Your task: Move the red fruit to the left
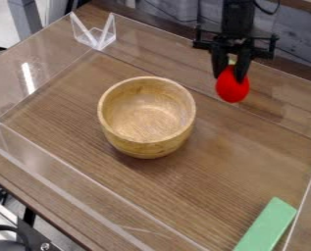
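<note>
The red fruit is a small glossy red toy, hanging just above the wooden table at the back right. My gripper comes down from above with its black fingers shut on the fruit's top, so the leafy part is hidden. The fruit is to the right of and behind the wooden bowl, clear of its rim.
A clear plastic wall rings the table surface. A flat light green block lies at the front right corner. A small clear stand sits at the back left.
</note>
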{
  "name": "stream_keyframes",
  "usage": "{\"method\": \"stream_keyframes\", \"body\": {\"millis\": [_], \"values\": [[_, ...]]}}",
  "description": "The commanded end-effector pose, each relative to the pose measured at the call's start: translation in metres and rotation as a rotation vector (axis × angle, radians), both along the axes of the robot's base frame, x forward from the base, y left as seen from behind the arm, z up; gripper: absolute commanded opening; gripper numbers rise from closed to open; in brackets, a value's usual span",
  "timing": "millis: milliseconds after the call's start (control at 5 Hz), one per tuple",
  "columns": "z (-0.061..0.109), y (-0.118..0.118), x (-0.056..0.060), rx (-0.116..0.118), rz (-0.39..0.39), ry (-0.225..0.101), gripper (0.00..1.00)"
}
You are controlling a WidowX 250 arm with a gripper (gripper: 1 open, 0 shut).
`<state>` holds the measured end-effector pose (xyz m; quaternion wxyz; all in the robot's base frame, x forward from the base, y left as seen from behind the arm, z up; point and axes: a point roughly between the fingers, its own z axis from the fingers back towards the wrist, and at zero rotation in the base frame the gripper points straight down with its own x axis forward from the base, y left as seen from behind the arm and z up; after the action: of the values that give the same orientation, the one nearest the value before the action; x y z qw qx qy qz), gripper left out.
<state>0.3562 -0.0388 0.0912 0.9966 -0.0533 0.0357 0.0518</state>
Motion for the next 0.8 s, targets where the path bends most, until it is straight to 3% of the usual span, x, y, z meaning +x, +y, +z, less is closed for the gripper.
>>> {"method": "stream_keyframes", "body": {"millis": [0,400,600], "values": [[0.018,0.008,0.011,-0.006,-0.023,-0.067,0.0],[0.022,0.016,0.004,-0.004,0.06,-0.076,0.0],[0.025,0.024,-0.001,-0.007,0.001,-0.08,0.0]]}}
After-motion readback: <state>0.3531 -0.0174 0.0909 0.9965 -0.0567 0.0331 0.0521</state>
